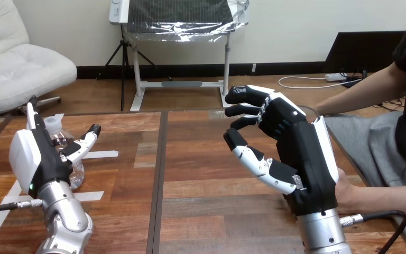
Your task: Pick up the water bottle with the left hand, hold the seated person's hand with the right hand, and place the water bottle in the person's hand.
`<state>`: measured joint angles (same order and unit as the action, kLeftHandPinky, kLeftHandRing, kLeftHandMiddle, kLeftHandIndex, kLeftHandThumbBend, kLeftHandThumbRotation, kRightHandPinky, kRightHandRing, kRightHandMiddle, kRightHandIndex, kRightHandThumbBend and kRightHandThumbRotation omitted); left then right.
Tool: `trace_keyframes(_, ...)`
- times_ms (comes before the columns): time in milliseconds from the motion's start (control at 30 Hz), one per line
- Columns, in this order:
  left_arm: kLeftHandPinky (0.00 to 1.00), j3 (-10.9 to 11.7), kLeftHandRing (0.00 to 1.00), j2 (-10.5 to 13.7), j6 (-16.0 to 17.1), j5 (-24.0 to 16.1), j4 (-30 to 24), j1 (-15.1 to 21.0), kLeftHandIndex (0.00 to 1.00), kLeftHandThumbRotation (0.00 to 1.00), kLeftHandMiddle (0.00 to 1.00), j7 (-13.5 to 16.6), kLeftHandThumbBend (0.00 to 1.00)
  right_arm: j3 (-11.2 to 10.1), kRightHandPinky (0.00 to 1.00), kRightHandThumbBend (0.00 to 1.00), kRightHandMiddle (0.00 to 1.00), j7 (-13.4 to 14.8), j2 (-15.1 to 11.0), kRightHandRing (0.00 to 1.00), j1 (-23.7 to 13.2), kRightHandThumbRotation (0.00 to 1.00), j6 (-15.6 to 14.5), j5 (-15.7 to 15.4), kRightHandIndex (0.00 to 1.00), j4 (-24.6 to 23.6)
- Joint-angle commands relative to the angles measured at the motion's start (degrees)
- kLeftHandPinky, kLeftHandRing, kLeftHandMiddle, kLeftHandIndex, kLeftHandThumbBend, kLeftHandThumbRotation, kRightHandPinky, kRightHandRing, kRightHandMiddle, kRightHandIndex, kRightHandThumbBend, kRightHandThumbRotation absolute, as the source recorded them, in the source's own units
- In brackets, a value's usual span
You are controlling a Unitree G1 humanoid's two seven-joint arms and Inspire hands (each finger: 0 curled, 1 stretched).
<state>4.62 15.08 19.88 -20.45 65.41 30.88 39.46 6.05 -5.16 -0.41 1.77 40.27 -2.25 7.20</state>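
Wall: ahead of me, a plain pale wall [296,26] with a dark baseboard [190,70] along its foot.
Floor: brown wooden boards [190,100] run between that wall and my worktop.
Worktop: reddish-brown wooden planks [201,159], with a dark seam running away from me.
Left corner: a white tufted armchair [16,63].
Centre: a white stand [182,83] on the floor carries a dark panel [180,13] wrapped in shiny film, and a black tripod [121,58] stands just beside its left post.
Right: a black flat screen [359,50] sits low by the wall, with a white power strip [338,77] and a white cable [301,82] on the floor near it.
Light: even, glinting on the film.
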Motion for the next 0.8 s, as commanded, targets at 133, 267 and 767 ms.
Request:
trace_keyframes(133, 0.81, -0.97, 0.9, 1.44, -0.33, 0.61, 1.84, 5.19, 0.96, 0.25, 0.93, 0.96, 0.8, -0.45, 0.54, 0.47, 0.7, -0.03, -0.26, 0.65, -1.54, 0.09, 0.17, 0.38, 0.69, -2.21)
trace_keyframes(267, 0.81, -1.18, 0.9, 1.72, -0.11, 0.69, 2.32, 5.2, 0.96, 0.24, 0.94, 1.07, 0.8, -0.48, 0.54, 0.47, 0.7, 0.01, -0.24, 0.65, -1.55, 0.09, 0.28, 0.43, 0.69, -2.19)
trace_keyframes(767, 0.82, -1.82, 0.9, 2.66, -3.39, 1.09, 3.16, 5.98, 0.97, 0.26, 0.94, 0.73, 0.78, -0.63, 0.55, 0.47, 0.7, -0.01, -0.42, 0.66, -1.57, 0.08, -0.05, 0.42, 0.69, -2.29)
